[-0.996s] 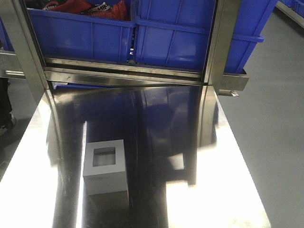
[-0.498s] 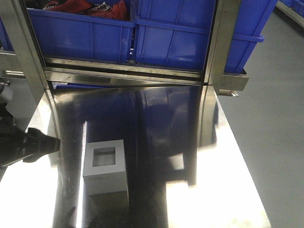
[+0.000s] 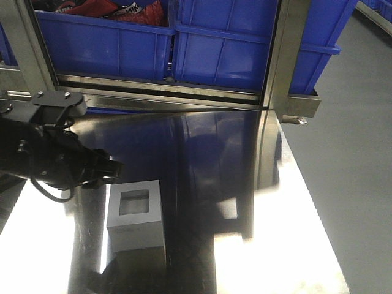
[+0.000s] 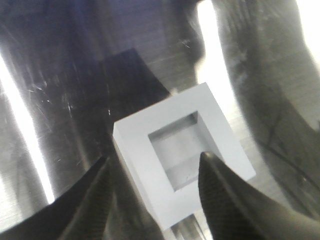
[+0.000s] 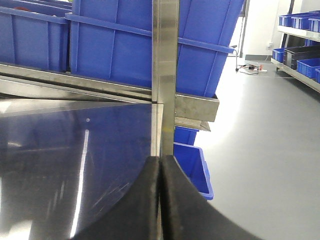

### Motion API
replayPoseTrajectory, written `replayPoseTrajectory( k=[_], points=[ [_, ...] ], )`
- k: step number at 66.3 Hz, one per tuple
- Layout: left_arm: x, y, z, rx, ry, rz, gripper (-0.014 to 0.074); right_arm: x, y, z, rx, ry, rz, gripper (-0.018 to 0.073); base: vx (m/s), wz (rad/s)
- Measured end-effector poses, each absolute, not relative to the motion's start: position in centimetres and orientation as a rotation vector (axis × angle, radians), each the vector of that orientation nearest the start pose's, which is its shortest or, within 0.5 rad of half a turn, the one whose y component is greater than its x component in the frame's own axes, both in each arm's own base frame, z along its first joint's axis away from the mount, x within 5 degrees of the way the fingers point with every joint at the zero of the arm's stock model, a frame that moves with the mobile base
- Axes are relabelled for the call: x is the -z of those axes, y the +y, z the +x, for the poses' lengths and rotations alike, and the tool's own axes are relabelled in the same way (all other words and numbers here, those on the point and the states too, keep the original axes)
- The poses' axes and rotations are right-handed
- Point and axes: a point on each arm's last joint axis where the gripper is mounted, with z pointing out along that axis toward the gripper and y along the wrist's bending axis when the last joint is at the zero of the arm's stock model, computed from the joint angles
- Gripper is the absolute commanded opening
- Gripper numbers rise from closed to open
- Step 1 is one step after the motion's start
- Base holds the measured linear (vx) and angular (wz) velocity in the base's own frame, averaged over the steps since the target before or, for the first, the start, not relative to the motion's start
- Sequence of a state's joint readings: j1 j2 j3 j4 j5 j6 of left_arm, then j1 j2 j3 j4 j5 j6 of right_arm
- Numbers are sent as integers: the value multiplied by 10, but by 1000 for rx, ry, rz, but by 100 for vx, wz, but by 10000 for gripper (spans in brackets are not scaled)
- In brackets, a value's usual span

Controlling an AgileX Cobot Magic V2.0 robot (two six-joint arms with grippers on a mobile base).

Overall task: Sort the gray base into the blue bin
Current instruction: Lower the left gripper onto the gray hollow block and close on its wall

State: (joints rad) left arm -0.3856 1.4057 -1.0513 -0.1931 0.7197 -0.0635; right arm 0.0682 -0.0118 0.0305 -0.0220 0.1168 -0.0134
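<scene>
The gray base [image 3: 136, 215] sits on the near left part of the steel tabletop [image 3: 294, 233], its square recess facing up; that leaves its plain side walls free for a grip. The left pincer [image 3: 113, 171] hangs just beside the cube's far left corner, released and spread wide. In the wrist view the left pincer [image 4: 155, 159] frames the gray base [image 4: 182, 157], probably lining up to straddle it; it touches nothing yet. The blue bin [image 3: 226, 58] stands well apart on the far rack, beside another holding red things, so a lift and a long carry remain. The right pincer [image 5: 160, 170] is clenched on nothing, parked off to the right, likely to leave room.
</scene>
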Motion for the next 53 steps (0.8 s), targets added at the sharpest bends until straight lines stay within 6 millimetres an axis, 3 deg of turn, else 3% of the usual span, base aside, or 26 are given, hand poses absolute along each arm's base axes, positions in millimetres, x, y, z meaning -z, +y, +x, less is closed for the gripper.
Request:
replayPoseTrajectory(
  k=[19,53],
  points=[
    [-264,-147,268,372,2669,235,381,-193,4,57,-23,1617,-82,-9,0,0],
    [-245,-145,276,283,2748,86,381,-193,4,57,-23,1617,-82,-9,0,0]
  ],
)
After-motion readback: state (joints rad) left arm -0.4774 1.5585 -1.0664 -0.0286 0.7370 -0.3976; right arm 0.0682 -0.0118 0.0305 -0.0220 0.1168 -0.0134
